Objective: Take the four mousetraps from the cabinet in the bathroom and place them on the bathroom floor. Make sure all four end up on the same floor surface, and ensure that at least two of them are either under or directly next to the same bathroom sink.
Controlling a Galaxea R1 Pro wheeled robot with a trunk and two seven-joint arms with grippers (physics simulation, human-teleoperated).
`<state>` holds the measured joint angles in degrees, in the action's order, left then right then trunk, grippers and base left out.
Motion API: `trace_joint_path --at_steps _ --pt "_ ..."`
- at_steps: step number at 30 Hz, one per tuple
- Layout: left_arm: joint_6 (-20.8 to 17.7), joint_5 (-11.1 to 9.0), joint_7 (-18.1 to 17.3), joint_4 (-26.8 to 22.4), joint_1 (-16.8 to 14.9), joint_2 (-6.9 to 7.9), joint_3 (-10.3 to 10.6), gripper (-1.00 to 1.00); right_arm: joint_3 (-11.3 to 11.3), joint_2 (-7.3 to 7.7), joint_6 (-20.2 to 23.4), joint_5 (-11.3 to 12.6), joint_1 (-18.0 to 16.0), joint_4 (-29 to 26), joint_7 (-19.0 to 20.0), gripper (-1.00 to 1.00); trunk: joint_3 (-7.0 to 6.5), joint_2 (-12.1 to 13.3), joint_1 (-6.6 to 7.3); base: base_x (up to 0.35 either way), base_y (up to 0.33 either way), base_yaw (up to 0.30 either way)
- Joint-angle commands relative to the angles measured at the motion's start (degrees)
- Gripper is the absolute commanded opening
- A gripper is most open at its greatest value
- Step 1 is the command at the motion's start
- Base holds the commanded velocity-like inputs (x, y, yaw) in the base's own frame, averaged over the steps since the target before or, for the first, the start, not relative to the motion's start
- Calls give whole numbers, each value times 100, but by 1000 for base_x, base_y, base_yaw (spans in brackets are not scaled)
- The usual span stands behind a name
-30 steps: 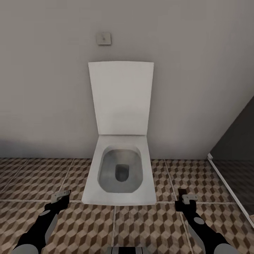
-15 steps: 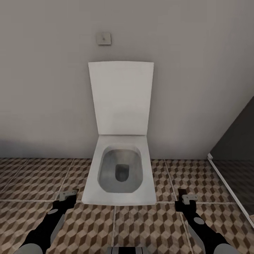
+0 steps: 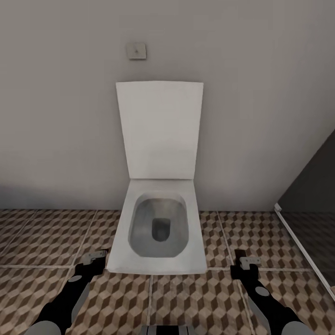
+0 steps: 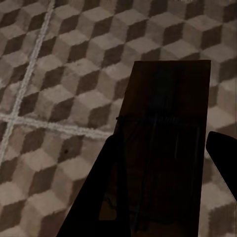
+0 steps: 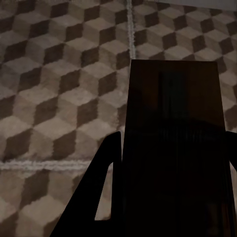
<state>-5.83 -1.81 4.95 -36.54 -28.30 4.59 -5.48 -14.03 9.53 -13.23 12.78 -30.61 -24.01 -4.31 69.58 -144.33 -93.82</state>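
Note:
In the left wrist view a dark wooden mousetrap (image 4: 165,123) with a metal spring lies between the fingers of my left gripper (image 4: 165,170), which is shut on it above the bathroom floor (image 4: 59,74). My right gripper (image 5: 170,165) is shut on a second mousetrap (image 5: 173,113) in the same way. In the head view the left gripper (image 3: 93,259) hangs low beside the toilet's front left corner, and the right gripper (image 3: 246,264) hangs to the toilet's right, both over the cube-patterned floor (image 3: 195,302). The cabinet and the bathroom sink are out of view.
A white toilet (image 3: 160,228) with its lid raised stands against the grey wall straight ahead. A small flush plate (image 3: 136,50) is on the wall above it. A dark panel (image 3: 311,186) with a white bottom rail (image 3: 302,246) runs along the right.
My left arm has swung to the right, closer to the toilet's front left corner, still holding its mousetrap. The right arm has stayed put.

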Motion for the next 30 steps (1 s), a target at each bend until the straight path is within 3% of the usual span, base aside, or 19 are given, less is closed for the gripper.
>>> trace_joint_path --at_steps 1,9,17,30 --pt "-33 -21 15 -11 0 2 3 -100 -47 5 -21 59 -1 1 -18 -100 4 -2 1 19 0 0" --pt "-25 -20 15 -12 1 76 -46 -100 -47 5 -21 58 -6 1 -15 -100 4 -2 1 6 0 0" --pt "-24 6 15 -19 2 119 -289 -100 -47 5 -21 58 -4 1 -15 -100 4 -2 1 0 0 0" --pt "-40 21 16 -19 4 133 -322 -100 -47 5 -21 58 -6 1 -17 -100 4 -2 1 44 0 0"
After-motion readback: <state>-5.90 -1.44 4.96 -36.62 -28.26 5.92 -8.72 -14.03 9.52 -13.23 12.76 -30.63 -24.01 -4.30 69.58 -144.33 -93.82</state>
